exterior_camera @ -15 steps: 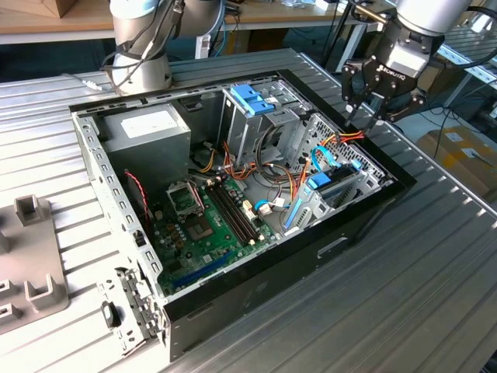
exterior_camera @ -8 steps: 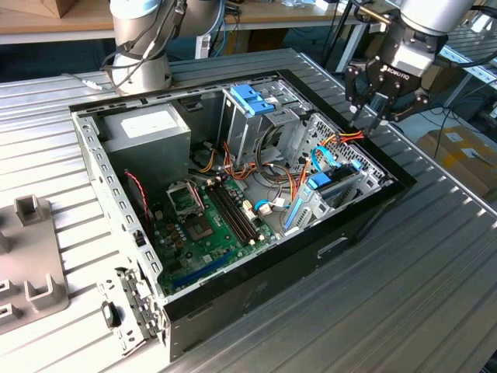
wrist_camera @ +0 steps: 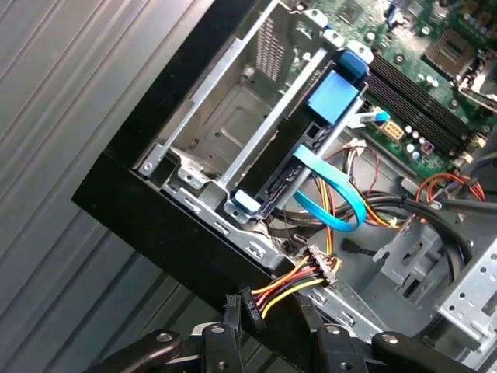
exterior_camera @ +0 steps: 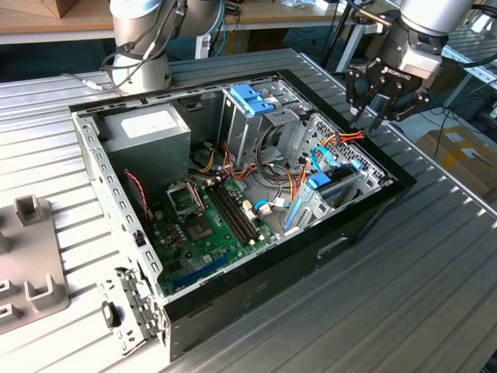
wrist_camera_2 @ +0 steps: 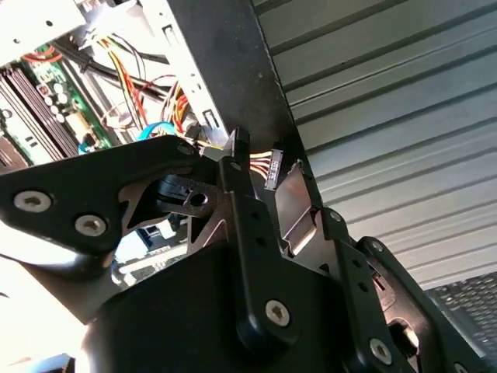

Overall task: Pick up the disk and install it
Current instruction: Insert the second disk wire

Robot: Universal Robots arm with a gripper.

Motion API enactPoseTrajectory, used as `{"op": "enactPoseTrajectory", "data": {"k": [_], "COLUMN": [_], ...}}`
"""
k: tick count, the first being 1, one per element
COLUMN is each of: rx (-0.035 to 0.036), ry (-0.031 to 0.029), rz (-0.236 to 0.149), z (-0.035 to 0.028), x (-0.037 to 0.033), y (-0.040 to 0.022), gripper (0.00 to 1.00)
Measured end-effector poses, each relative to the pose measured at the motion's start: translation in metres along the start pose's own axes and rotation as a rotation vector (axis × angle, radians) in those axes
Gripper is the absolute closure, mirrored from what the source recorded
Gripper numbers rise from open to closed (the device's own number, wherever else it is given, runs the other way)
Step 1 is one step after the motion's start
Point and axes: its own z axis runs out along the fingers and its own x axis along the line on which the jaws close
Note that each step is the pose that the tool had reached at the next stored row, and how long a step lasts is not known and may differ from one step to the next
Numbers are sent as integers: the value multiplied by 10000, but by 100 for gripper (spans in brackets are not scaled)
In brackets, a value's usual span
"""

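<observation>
The open computer case point(exterior_camera: 365, 214) lies on a ribbed metal table. The disk point(wrist_camera: 289, 169) stands on edge in the front drive bay with a blue rail along it; in the exterior view the disk point(exterior_camera: 332, 186) is near the case's right wall. My gripper point(exterior_camera: 371, 120) hovers over that wall's rim, beyond the disk. In both wrist views the gripper point(wrist_camera: 268, 309) is open, its fingers point(wrist_camera_2: 238, 151) either side of a black power connector point(wrist_camera: 251, 307) on red and yellow wires. The connector point(wrist_camera_2: 273, 169) lies in the gap, not clamped.
A grey power-supply box point(exterior_camera: 147, 128) fills the case's far left corner. A metal drive cage with a blue latch point(exterior_camera: 252, 97) stands at the back. The motherboard point(exterior_camera: 206, 225) covers the floor. A light-blue flat cable point(wrist_camera: 334, 194) loops beside the disk. Grey fixtures point(exterior_camera: 31, 264) sit at the left.
</observation>
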Motion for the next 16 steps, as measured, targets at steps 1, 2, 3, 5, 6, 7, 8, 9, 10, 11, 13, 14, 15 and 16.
{"op": "enactPoseTrajectory", "data": {"k": [1, 2, 3, 5, 6, 7, 8, 9, 10, 11, 13, 14, 15, 16], "rx": [-2, -2, -3, -8, -12, -17, -21, -26, -29, -34, -60, -74, -87, -102], "ry": [1, 0, -1, 2, 5, 9, 13, 16, 19, 24, 48, 61, 72, 86], "rz": [-156, -306, -477, -892, -1177, -1339, -1474, -1653, -1771, -1953, -2272, -2281, -2282, -2283], "z": [1, 2, 5, 12, 18, 22, 25, 30, 33, 38, 43, 44, 43, 43], "x": [0, 1, 1, 2, 3, 5, 7, 10, 11, 14, 17, 17, 19, 24], "y": [0, -1, -1, -2, -4, -7, -9, -11, -14, -16, -18, -19, -18, -15], "gripper": [58, 58, 58, 58, 58, 58, 58, 58, 58, 58, 58, 58, 58, 58]}}
